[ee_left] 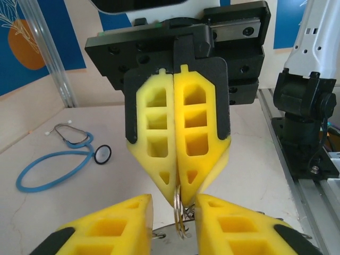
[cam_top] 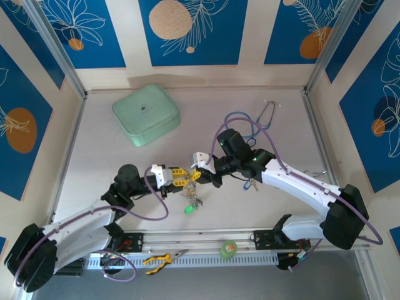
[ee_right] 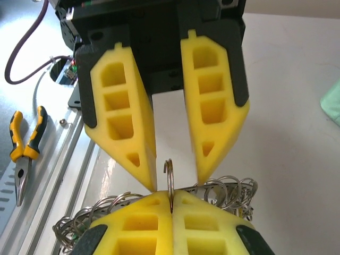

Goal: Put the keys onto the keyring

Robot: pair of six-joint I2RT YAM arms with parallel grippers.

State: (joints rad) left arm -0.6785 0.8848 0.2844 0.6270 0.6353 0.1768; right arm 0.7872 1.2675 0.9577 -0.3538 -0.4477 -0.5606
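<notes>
Right pincer [ee_right: 171,202] pinches a small ring [ee_right: 170,183] (upright) — left pincer [ee_right: 178,181] spread.

A mint case [cam_top: 146,114] and blue stethoscope [ee_left: 53,164] are lying on the tabletop [cam_top: 100,156]; yellow-handled pliers [cam_top: 159,259] are resting along the near rail.

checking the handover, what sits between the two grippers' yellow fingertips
A thin silvery wire ring, edge-on: the shut right gripper pinches its lower part, and its top stands untouched inside the open left gripper. The right wrist view shows it.
</notes>
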